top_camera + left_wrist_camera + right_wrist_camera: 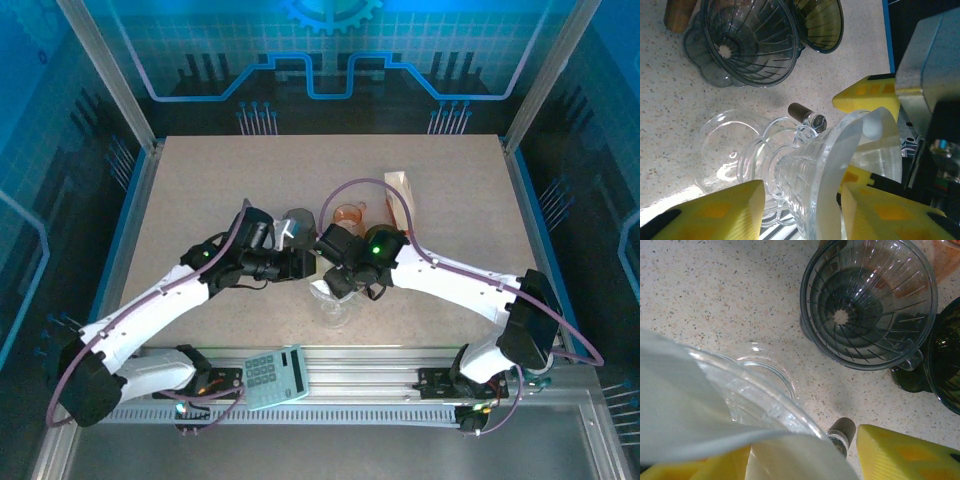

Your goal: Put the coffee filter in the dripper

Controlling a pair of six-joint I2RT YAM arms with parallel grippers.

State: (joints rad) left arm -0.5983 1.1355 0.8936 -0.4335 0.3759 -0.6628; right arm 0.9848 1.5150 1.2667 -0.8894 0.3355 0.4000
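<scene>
The white coffee filter [685, 410] sits in the cone of the clear dripper [800, 175], between the jaws of the right claw [805, 445], with the left claw [802, 189] flanking the dripper's body above the worktop [200, 200]; whether either claw is clamped I cannot tell.

We look down on the whole table [200, 200] from high above its near edge; our two wrist views sit close, both sharing the clear dripper [795, 175] and smoky dripper [750, 45].

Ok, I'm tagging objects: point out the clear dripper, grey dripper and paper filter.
clear dripper [800, 180], left wrist view, ribbed cone wall.
grey dripper [867, 305], right wrist view, ribbed inner wall.
paper filter [685, 410], right wrist view, white face.
</scene>
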